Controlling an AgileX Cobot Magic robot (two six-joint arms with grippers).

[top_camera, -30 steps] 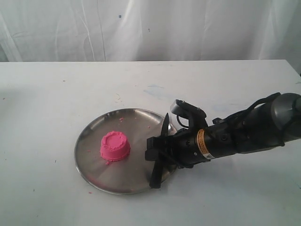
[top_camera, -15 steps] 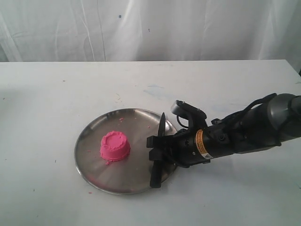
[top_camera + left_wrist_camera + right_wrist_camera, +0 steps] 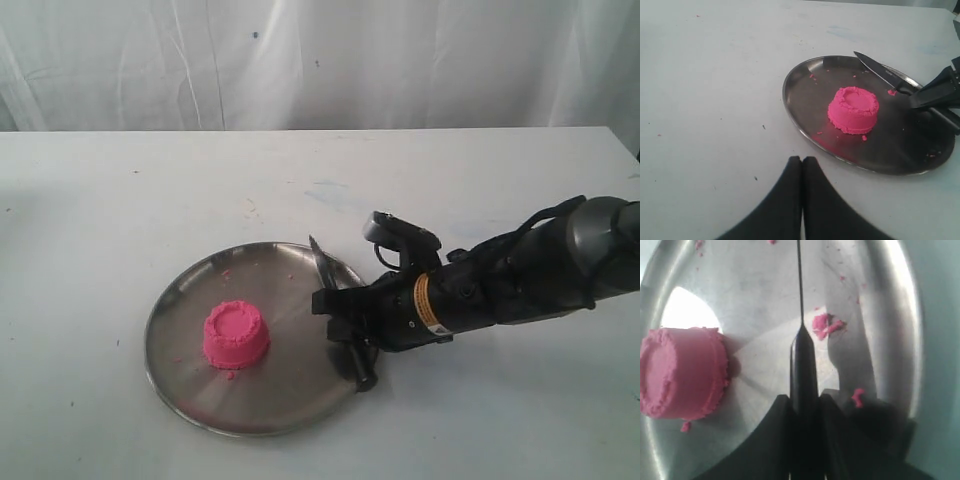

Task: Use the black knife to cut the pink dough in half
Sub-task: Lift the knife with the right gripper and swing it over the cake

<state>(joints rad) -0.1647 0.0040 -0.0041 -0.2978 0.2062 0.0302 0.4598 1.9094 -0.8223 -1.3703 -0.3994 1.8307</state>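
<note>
The pink dough (image 3: 236,335) (image 3: 854,110) (image 3: 682,372) is one whole round mound on the left half of the steel plate (image 3: 190,290). My right gripper (image 3: 340,312) (image 3: 802,400) is shut on the black knife (image 3: 325,268) by its handle (image 3: 802,365), over the plate's right side. The blade (image 3: 800,280) (image 3: 880,70) points away over the plate's far rim, clear of the dough, which lies to one side of it. My left gripper (image 3: 801,161) is shut on nothing above bare table, well away from the plate; the exterior view does not show it.
Pink crumbs (image 3: 825,325) are scattered on the plate near the blade. The plate lies on a white table (image 3: 120,200) with a white curtain (image 3: 320,60) behind. My right arm (image 3: 520,280) stretches in from the right edge.
The plate and dough have slid a little left and toward the front. The knife has swung in the right gripper, its tip now pointing back-left and its handle end lower right.
</note>
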